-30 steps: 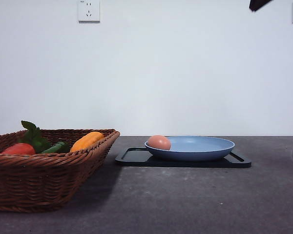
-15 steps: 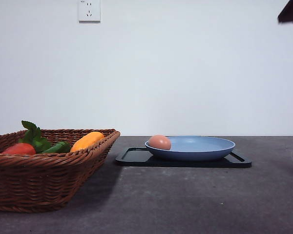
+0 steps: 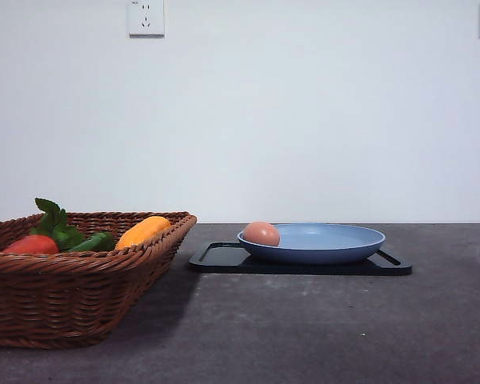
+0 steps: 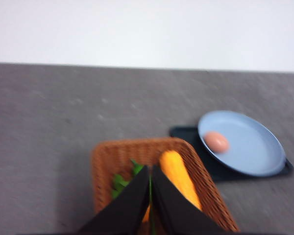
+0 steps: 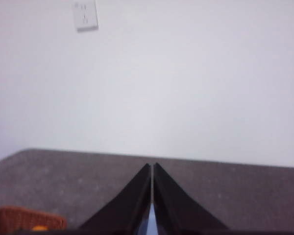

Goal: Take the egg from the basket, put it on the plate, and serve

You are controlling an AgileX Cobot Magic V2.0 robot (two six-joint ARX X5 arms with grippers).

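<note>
**Egg resting in the plate; both my grippers closed and empty**

The work surface is a dark grey, faintly speckled tabletop [image 3: 304, 328] that runs back to a plain white wall [image 3: 304, 120]. A white wall socket [image 3: 146, 17] sits high on that wall, above the basket.

The small, smooth brownish-pink egg [image 3: 261, 234] lies inside the round, shallow light-blue plate [image 3: 336, 244], at the plate's edge nearest the basket and touching its inner slope. Its long axis lies roughly level and runs across the front view, from the basket side toward the plate's centre; I cannot tell which end is the narrower one. The plate stands on a flat black rectangular tray [image 3: 216, 258], whose rim shows on both sides of the plate.

The brown woven wicker basket [image 3: 72, 296] stands just beside the tray, apart from it. Inside it lie an elongated orange-yellow vegetable [image 3: 142, 230] leaning on the wall nearest the plate, a green leafy vegetable [image 3: 60, 228] and a red tomato-like item [image 3: 30, 245] farther from the plate.

My left gripper [image 4: 151, 193] hangs above the basket, its black fingers pressed together with nothing between them. My right gripper [image 5: 152, 188] faces the wall over the tabletop, its fingers likewise together and holding nothing.
</note>
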